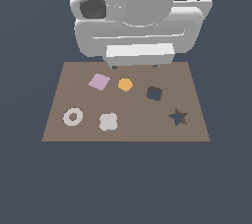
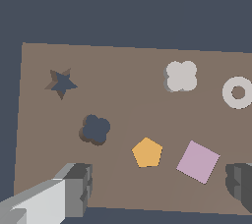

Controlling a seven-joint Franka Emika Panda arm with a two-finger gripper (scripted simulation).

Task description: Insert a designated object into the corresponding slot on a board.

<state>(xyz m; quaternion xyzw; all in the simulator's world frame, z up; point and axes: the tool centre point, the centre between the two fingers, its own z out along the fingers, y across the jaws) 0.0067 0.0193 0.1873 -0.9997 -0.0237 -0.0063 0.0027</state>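
Two dark cutouts and four small pieces, only the clover loose, share the flat brown board, which lies on a plain blue-grey ground. Nearest the exterior camera, in the front row, sit an off-white ring toward the exterior view's left, the off-white clover piece just beside it, and the star cutout well over toward the exterior view's right. The clover piece lies flat on the board, touching nothing else and well apart from its matching clover slot.

One row farther back come a pink square, an orange pentagon near it, and then the clover slot, which sits toward the right of the exterior view, between the pentagon and the star cutout. The slot is open and shows dark inside.

Beyond the pieces, over the far edge of the board, hangs the gripper, with the bulky white arm filling the view above it. In the wrist view its two fingers stand wide apart at either side of the picture, with the pentagon and the square showing on the board between them. The jaws are spread and hold nothing.
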